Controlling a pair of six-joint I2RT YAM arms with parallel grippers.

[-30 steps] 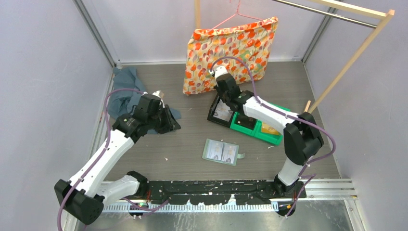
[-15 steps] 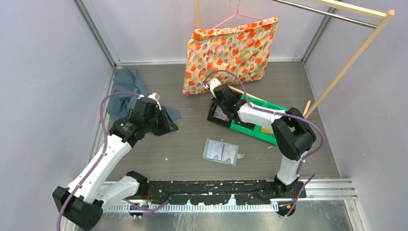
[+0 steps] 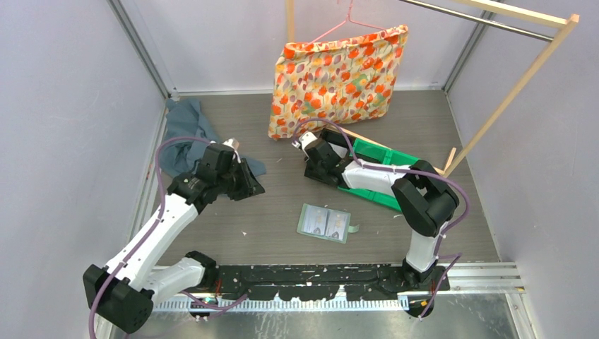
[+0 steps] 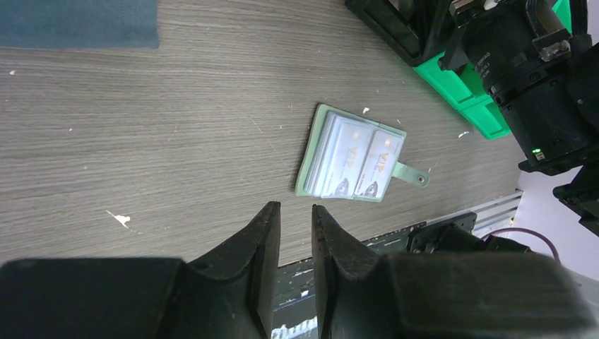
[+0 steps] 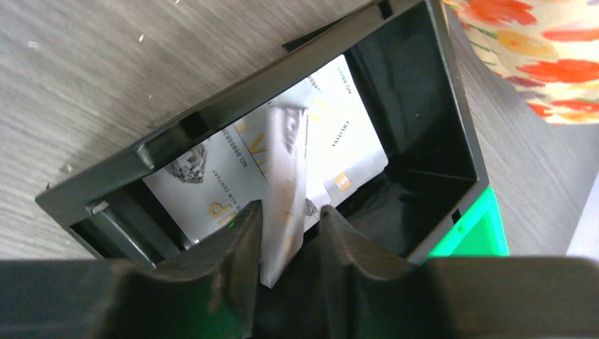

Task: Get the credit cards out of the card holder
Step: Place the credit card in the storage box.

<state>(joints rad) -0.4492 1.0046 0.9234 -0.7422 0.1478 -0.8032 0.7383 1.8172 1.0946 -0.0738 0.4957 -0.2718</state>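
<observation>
Right gripper [image 5: 289, 210] points down into the black bin [image 5: 417, 92]. Its fingers [image 5: 244, 233] are parted, and one credit card [image 5: 286, 169] stands on edge between them. A dark slit shows between that card and the finger on the 3 o'clock side of the wrist view, so the card is not pinched. Beneath it, white printed card faces [image 5: 346, 141] lie flat on the bin floor. The upright card hides their middle, so whether that is one card or two cannot be told.

From above, the black bin touches the green bins [image 3: 374, 152] on their 9 o'clock side. The right forearm covers what the green bins hold.

The card holder [image 3: 325, 223] lies open and flat on the table [image 3: 268, 212], at 6 o'clock from the black bin and well apart from it. Its clear pockets hold two pale cards [image 4: 374, 166] side by side, and in the left wrist view its small strap tab points to 3 o'clock.

The right arm rises from its base and folds sharply at the elbow. Its forearm runs toward 10 o'clock across the green bins, with the wrist tipped down over the black bin.

The left gripper [image 4: 295, 207] hangs above bare table at 10 o'clock from the holder. Its jaws are narrowly apart with nothing between them. The left arm stretches from its base toward 1 o'clock, and a blue-grey cloth [image 3: 185, 131] lies beyond the wrist at 11 o'clock.
</observation>
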